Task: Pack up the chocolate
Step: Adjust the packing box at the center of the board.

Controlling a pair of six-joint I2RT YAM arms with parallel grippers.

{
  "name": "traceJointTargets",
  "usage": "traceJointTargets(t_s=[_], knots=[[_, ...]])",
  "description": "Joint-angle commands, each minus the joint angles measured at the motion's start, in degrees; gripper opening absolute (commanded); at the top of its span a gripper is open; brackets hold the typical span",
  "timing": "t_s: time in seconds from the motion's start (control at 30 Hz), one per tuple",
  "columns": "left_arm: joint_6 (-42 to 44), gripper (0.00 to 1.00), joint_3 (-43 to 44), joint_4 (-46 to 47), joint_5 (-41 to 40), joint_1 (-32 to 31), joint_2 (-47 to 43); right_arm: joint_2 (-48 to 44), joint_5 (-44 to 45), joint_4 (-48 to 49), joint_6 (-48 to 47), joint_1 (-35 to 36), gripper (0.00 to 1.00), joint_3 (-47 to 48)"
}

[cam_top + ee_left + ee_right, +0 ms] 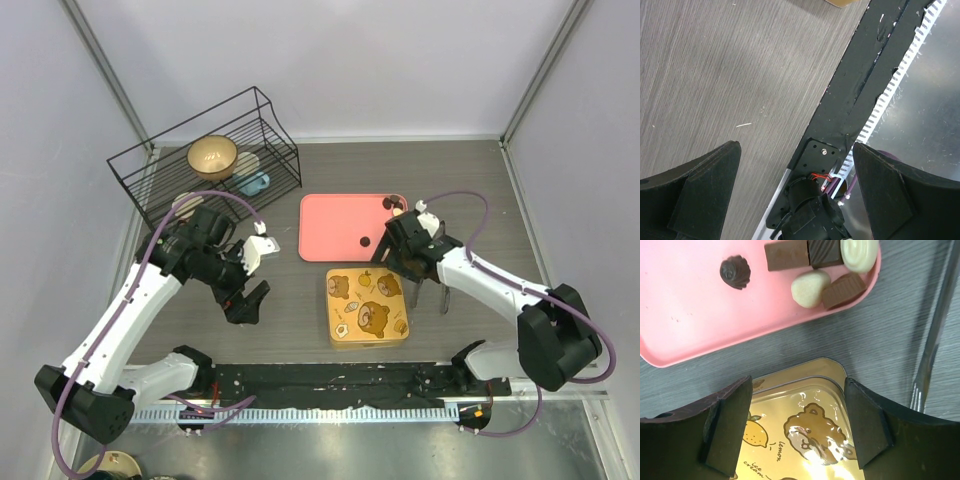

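**Ready to pick: jaws wide, nothing held**

My right gripper [797, 385] hangs over the tin [805, 435], and my left gripper [795, 150] over bare table [715, 60]. The chocolate [810, 288] is small dark, milk and cream pieces clustered in the tray's [685, 315] far right corner, with one fluted piece [734, 272] apart. It is probably light, rigid and easily scuffed, so I pinch flat sides gently.

Lab robot cell, not a home. Your grey table [290, 320] is boxed in by plain pale panels [300, 60] along the far, left and right edges, and metal frame struts [108, 75] rise at both far corners. Along the near edge you have a black mounting strip [340, 378] and a white toothed cable track [300, 410], with the left arm [130, 310] and right arm [485, 283] bolted there. Wire rack [180, 126] in the far left corner. Past the near edge, probably bare sheet metal [350, 450]; view poor.
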Motion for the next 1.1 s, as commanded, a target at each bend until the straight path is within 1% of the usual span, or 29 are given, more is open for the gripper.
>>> traceJointTargets(t_s=[0.0, 0.1, 0.2, 0.23, 0.27, 0.3, 0.4, 0.43, 0.53, 0.57, 0.67, 0.77, 1.07], knots=[[0.39, 1.0, 2.51, -1.18, -0.29, -0.32, -1.18, -3.01, 6.33, -2.69, -2.65, 0.24, 0.79, 5.06], [0.39, 1.0, 2.6, -1.35, -0.56, -0.23, -1.62, -6.6, 9.59, -3.76, -6.6, 1.03, 0.72, 7.79], [0.39, 1.0, 2.78, -1.35, -0.38, -0.32, -1.8, -11.53, 9.95, -2.36, -9.95, 2.7, 0.39, 8.58], [0.3, 1.0, 2.78, -1.18, -0.38, -0.32, -1.71, -12.67, 9.6, -1.83, -10.56, 3.58, 0.1, 8.5], [0.39, 1.0, 2.86, -1.0, -0.38, -0.32, -1.71, -13.81, 9.25, -1.13, -11.52, 4.45, 0.01, 8.41], [0.3, 0.99, 2.86, -0.92, -0.21, -0.32, -1.54, -15.04, 8.11, -0.86, -11.88, 5.59, 0.01, 8.32], [-0.05, 1.0, 2.69, -0.48, -0.38, -0.23, -0.83, -16.54, 7.58, -0.33, -11.8, 12.61, 0.01, 7.27], [-0.14, 1.0, 2.69, -0.39, -0.47, -0.32, -0.66, -16.63, 7.66, -0.07, -11.36, 16.81, 0.01, 6.22], [-0.66, 1.0, 2.86, -0.12, -0.64, -0.32, -0.22, -16.81, 7.49, 2.12, -8.47, 23.43, 0.01, 3.06], [-0.75, 1.0, 2.86, -0.12, -0.82, -0.32, -0.22, -16.9, 6.97, 4.57, -7.85, 26.84, 0.01, 2.09], [-1.01, 1.0, 3.13, -0.04, -1.08, -0.23, -0.04, -16.11, 5.03, 8.89, -4.51, 30.64, 0.01, -1.08], [-1.28, 1.0, 3.3, -0.12, -1.26, -0.32, 0.14, -14.35, 3.71, 12.23, -3.89, 33.37, 0.01, -2.49], [-1.11, 1.0, 3.39, -0.56, -1.88, -0.32, -0.13, -9.35, 1.6, 15.75, -2.13, 34.08, 0.01, -4.86]])
